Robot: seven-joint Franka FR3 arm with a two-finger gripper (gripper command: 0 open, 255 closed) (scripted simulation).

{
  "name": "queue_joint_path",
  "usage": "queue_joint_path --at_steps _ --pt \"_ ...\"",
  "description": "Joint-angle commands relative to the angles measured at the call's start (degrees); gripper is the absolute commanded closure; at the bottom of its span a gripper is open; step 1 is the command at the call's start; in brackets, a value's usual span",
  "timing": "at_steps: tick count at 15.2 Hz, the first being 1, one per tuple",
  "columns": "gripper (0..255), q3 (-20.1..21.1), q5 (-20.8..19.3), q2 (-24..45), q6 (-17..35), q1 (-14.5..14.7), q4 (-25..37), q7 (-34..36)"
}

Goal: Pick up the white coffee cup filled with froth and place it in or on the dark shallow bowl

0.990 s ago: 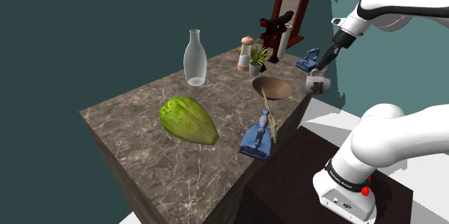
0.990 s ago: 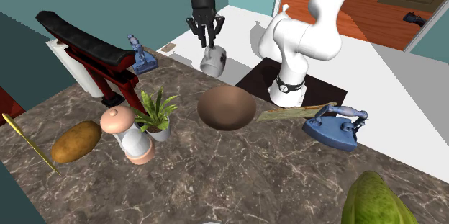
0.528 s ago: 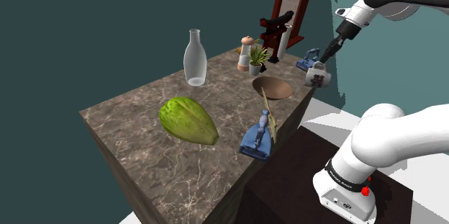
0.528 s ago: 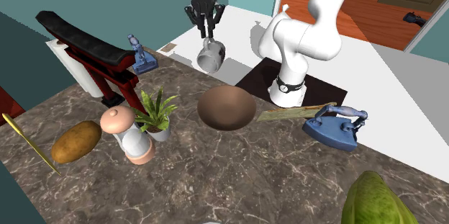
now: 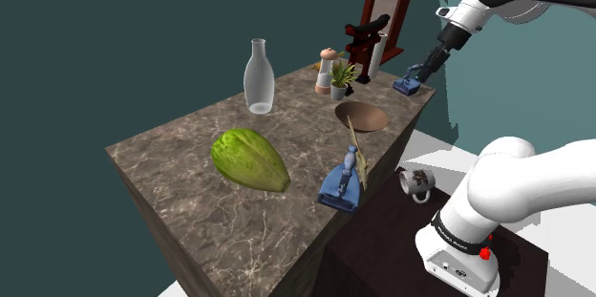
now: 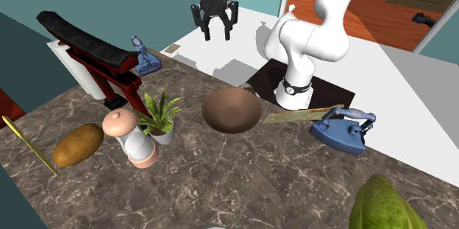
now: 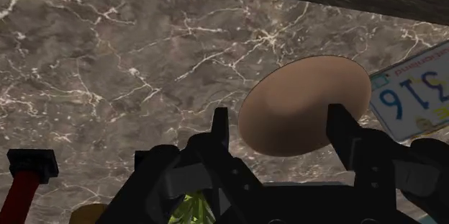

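Holds nothing in the wide-open end effector (image 6: 215,34); has yet to lift the cup (image 5: 417,182) from down by the stand (image 5: 382,247) into the bowl (image 6: 232,110).

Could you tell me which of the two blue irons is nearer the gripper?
The iron beside the red gate; the other iron lies beyond the brown bowl from the gripper.

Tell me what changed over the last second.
The cup left the fingers and dropped. It is now low beside the table, over the stand near the arm's base. The fingers, shut on the cup before, are open and empty and a little higher. The bowl and everything else on the table stayed put.
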Motion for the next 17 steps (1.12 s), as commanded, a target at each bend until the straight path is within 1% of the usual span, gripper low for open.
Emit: queue_joint_path --at_steps 1,3,6,9,12,17 --pt "0 -2.13 -1.48 -1.35 -1.70 2.27 -1.40 -7.82" --pt "0 -4.74 -3.95 -3.27 -4.07 5.07 -3.29 -17.39" --pt "0 -8.56 -8.74 -6.07 -7.73 8.82 -5.92 -31.79" --pt "0 -12.38 -14.85 -8.86 -11.20 12.19 -8.40 -46.23" --pt "0 -16.19 -22.19 -11.61 -14.13 15.13 -10.83 -60.88" --pt "0 -17.41 -23.74 -12.39 -11.93 14.25 -14.06 -60.79"
